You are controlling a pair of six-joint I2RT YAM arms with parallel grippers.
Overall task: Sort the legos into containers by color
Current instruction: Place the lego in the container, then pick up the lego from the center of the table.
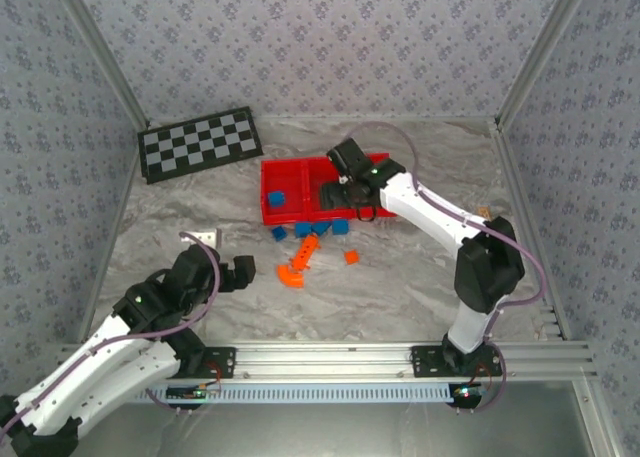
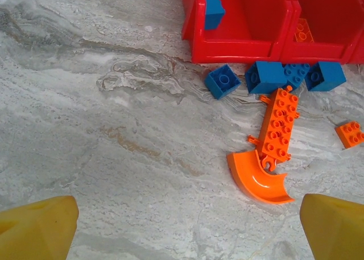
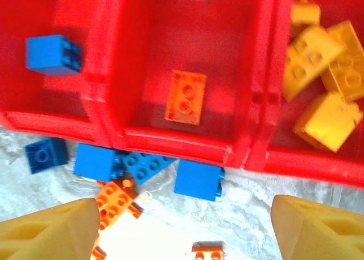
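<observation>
Three bright red open-topped plastic bins joined in a row sit mid-way back on the grey marbled tabletop, with a black-and-white checkered board lying behind them to the left. The right hand hangs over the bins. In its wrist view its yellow fingers stand wide apart with nothing between them. Below it the left bin holds one blue plastic brick, the middle bin one orange plastic brick, and the right bin a heap of yellow-orange plastic bricks. Four loose blue bricks lie on the tabletop just beside the bins' front wall, three of them bunched together and one a little apart at the left. Nearer the arms lie a long orange studded plate, touching a curved orange piece at its near end, and a small orange brick off to the right. The left hand is held well above bare tabletop, well apart from the bins and short of the loose pieces; its yellow fingertips are spread wide and hold nothing.
</observation>
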